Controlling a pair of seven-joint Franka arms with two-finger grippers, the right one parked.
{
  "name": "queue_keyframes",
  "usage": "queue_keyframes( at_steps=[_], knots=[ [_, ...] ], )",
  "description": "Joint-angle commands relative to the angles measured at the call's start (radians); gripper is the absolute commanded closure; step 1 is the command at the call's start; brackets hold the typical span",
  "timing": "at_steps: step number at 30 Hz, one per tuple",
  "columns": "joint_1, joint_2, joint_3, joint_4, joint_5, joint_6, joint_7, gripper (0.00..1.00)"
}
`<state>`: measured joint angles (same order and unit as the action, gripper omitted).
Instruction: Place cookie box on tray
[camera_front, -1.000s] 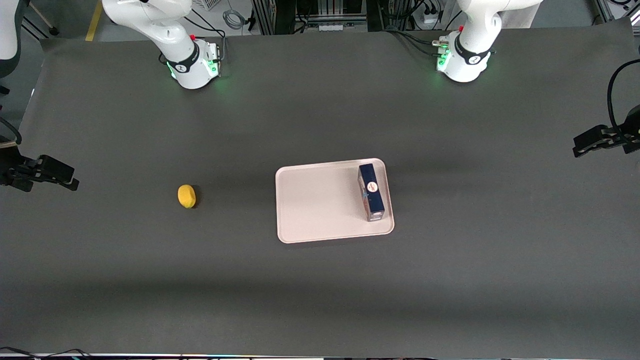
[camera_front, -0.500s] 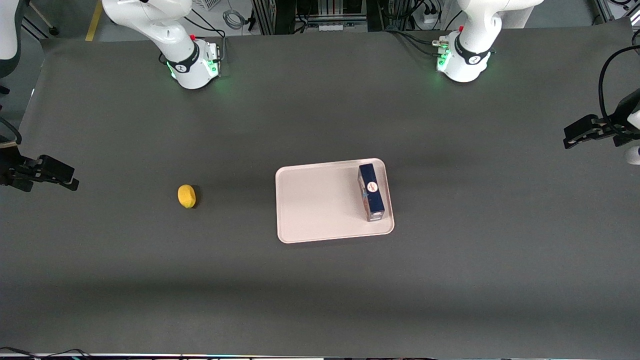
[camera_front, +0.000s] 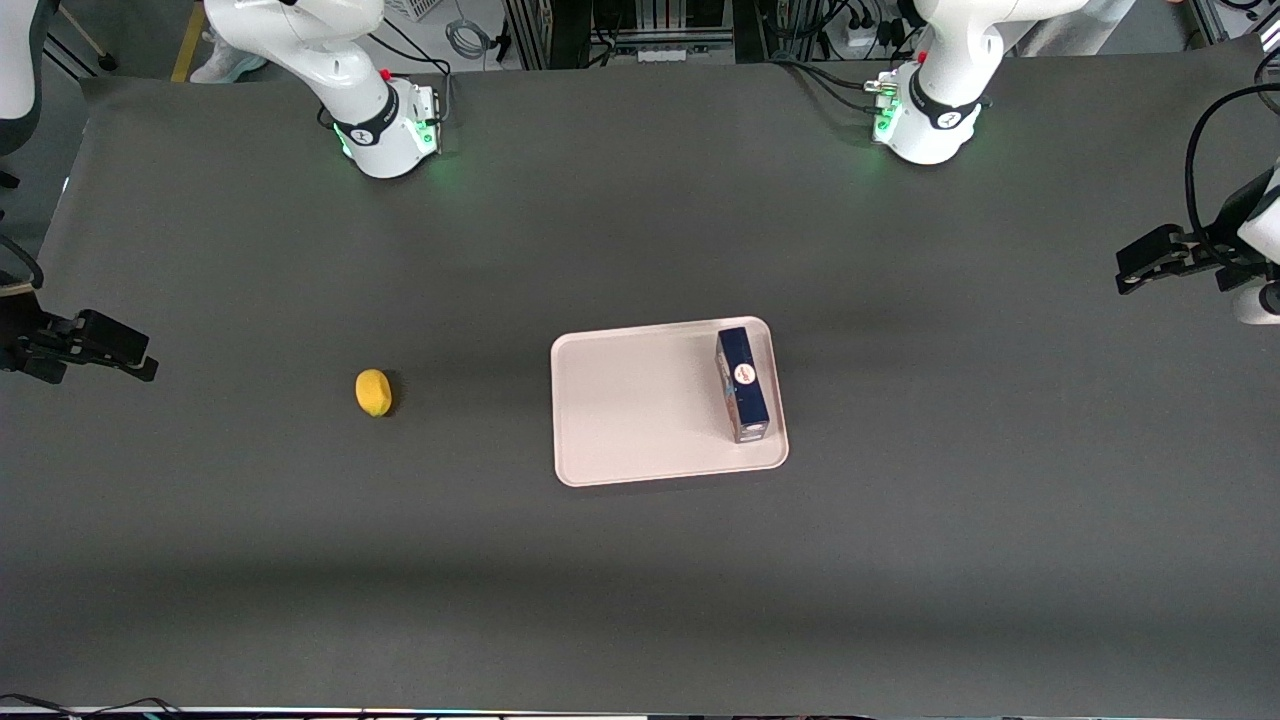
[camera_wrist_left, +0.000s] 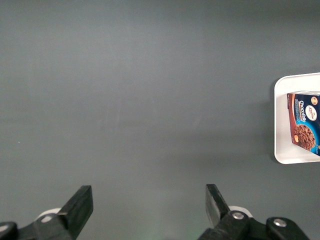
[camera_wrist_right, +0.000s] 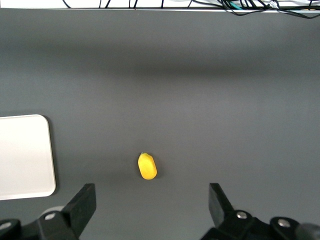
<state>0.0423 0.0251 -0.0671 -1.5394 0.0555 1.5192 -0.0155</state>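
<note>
Now the cookie box (camera_front: 743, 384) stands on its long narrow side on the tray (camera_front: 640, 410), resting inside the low rim along the tray's short edge that faces the working arm's end of the table, its long side running parallel to that edge. The box's navy top with the white-and-red round logo faces up in the front view, and in the left wrist view the cookie box (camera_wrist_left: 305, 128) shows its brown cookie picture, with the tray (camera_wrist_left: 281, 125) rim curving round it. The tray sits near the middle of the dark table mat (camera_front: 640, 600). The left arm's gripper (camera_front: 1135, 270) hangs well apart from the tray, at the working arm's end of the table, at about 2 o'clock from the box in the front view, touching nothing. Its two fingers (camera_wrist_left: 80, 205) are spread wide, with only bare mat between them in the left wrist view, and nothing is pinched. A small yellow lump (camera_front: 373, 392) rests on the mat toward the parked arm's end, at about 9 o'clock from the tray and well apart from it; the right wrist view shows the same yellow lump (camera_wrist_right: 147, 166) alone on the mat near a rounded corner of the tray (camera_wrist_right: 25, 155).
</note>
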Motion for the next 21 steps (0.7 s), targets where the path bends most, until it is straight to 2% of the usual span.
queue_keyframes(
  at_steps=[1, 21],
  knots=[
    [-0.018, -0.031, 0.017, -0.028, -0.003, -0.008, -0.017, 0.0],
    [-0.015, -0.028, 0.017, -0.028, -0.003, -0.008, -0.008, 0.0]
  ],
)
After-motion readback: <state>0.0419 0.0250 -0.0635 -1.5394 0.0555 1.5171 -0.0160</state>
